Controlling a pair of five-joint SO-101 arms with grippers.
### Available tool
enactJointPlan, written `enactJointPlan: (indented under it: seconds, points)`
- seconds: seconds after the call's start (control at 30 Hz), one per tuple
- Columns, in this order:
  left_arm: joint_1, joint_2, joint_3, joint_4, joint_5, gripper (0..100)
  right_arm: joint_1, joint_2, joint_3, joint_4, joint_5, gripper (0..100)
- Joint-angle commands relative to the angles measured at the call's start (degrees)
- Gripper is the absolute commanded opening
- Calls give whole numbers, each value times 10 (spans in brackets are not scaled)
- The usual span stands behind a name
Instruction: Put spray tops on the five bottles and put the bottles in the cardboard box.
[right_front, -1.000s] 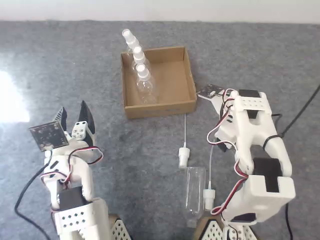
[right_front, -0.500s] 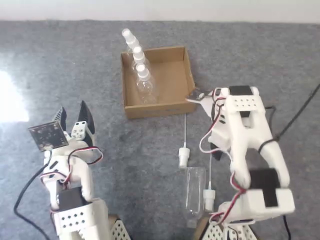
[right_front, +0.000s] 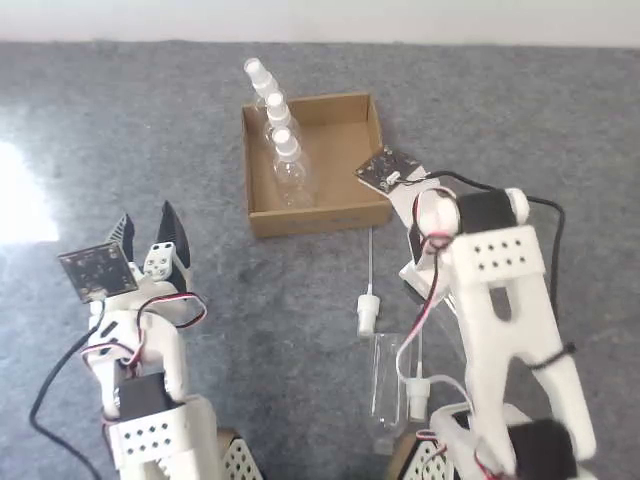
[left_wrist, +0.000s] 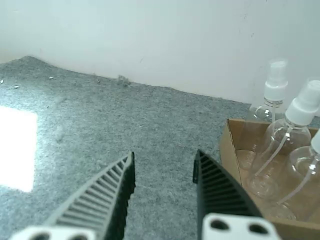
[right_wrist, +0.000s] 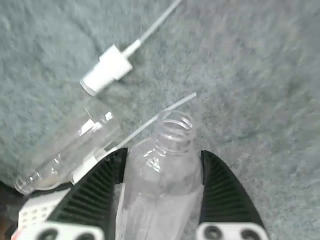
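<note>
Currently right gripper clamps an uncapped bottle. Left gripper gapes wide over carpet, cardboard box at its 2 o'clock.

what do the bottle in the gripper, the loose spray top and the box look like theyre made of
Bottle: probably clear glossy plastic; it is see-through, with highlights and moulded neck threads.
Spray top: opaque white plastic by the look, with a thin pale dip tube.
Cardboard box: matte brown cardboard with thin folded walls.
</note>
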Motion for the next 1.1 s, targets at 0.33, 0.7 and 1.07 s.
enactJointPlan:
  seconds: [0.33,0.7,1.07]
  points:
    - [-4,4,-7,-16,-4,182,-31,-136,-28,-113,-139,69]
    - [-4,4,-7,-16,-4,183,-27,-140,-28,-207,-223,67]
    - [-4,4,-7,-16,-4,184,24,-220,50,-255,-231,66]
